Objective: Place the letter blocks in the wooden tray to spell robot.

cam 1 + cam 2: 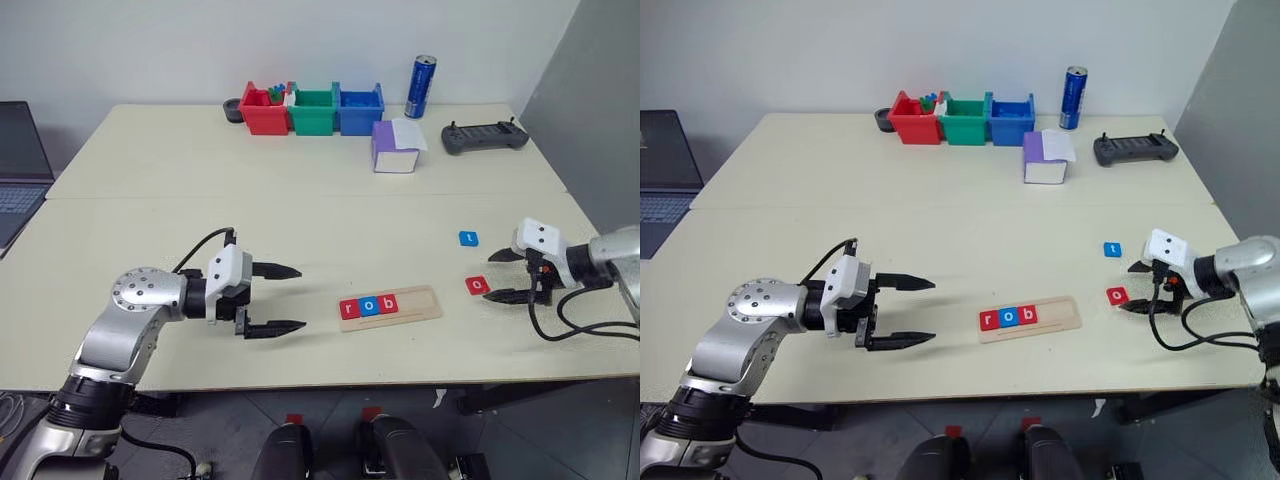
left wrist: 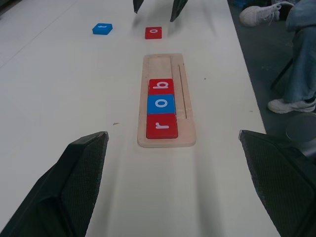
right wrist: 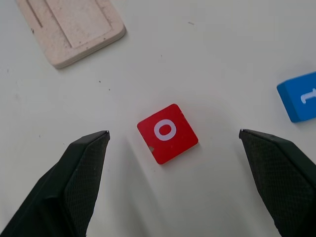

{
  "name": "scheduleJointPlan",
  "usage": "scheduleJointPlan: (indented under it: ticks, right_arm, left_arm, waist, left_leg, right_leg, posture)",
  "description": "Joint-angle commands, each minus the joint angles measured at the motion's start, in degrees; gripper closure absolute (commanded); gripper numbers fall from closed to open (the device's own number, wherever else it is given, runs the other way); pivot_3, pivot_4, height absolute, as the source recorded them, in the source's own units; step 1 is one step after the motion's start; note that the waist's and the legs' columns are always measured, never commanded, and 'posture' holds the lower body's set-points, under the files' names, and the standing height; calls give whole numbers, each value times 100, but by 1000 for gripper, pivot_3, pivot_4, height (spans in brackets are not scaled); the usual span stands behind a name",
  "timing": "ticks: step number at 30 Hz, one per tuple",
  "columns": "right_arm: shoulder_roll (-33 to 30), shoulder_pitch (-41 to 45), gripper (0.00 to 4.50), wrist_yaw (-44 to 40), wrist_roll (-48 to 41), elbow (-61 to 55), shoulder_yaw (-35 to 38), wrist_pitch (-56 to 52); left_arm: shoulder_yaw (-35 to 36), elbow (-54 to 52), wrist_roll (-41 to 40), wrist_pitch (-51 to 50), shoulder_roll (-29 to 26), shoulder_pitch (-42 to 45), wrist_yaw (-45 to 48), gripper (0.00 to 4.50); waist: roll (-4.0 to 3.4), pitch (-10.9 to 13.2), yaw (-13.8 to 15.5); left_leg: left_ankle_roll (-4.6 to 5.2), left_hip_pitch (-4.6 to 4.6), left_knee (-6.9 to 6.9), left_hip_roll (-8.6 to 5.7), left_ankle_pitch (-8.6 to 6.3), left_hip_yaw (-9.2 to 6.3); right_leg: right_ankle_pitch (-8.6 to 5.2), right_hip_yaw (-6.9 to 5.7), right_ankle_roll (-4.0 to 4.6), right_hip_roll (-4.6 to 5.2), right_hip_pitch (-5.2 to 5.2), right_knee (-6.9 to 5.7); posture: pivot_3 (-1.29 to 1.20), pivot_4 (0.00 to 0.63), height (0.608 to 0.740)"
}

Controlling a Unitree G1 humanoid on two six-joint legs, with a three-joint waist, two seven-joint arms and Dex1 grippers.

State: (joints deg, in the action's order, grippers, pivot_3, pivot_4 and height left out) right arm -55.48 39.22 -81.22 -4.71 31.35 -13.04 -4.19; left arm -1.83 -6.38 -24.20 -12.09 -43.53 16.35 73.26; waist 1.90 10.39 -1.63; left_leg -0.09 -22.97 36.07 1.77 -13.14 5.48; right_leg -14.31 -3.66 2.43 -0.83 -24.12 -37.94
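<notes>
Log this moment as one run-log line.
tray: r, o, b placed | red o block: on table, between open right gripper fingers | blue t block: on table | left gripper: open, empty

Bright even light, soft shadows, sharp pics

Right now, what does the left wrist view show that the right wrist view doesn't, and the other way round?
Left wrist view alone: the three tiles already seated in the tray, red r, blue o and red b, plus a person's legs and shoes beside the table.

Right wrist view alone: a close look down on the loose red o, lying flat on the table between the open right claw fingers, untouched.

Both: the wooden tray, though the right wrist view catches just its unfilled end, the loose red o, and the blue t.
</notes>
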Motion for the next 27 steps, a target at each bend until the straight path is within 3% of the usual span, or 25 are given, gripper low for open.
scheduleJointPlan:
  ticks: [1,12,24,27]
  right_arm:
    - [130,488,28,-489,328,862,-157,825]
    - [482,1274,28,-852,869,2465,-301,1901]
    - [705,1424,28,-919,1088,2829,-287,2035]
    - [757,1394,647,-850,1165,2891,-333,1983]
  left_arm:
    - [181,-264,-46,33,-98,-140,-59,0]
    - [337,-465,-79,19,-163,-485,-151,0]
    - [400,-437,-84,70,-241,-562,-146,0]
    - [416,-469,-94,55,-258,-578,-156,0]
  waist:
    - [-1,0,8]
    - [-2,0,13]
    - [-3,-1,14]
    - [-3,-1,15]
  left_leg:
    - [-1,-3,0,0,1,0]
    - [-4,3,7,-1,2,5]
    - [-27,5,8,-1,16,6]
    - [-27,5,8,-1,16,6]
  right_leg:
    - [-1,0,1,0,-2,-2]
    - [0,5,3,6,2,-12]
    - [0,6,4,6,2,-17]
    - [1,6,4,6,3,-17]
  posture:
    - [0,150,740]
    - [0,150,740]
    - [0,150,740]
    - [0,150,740]
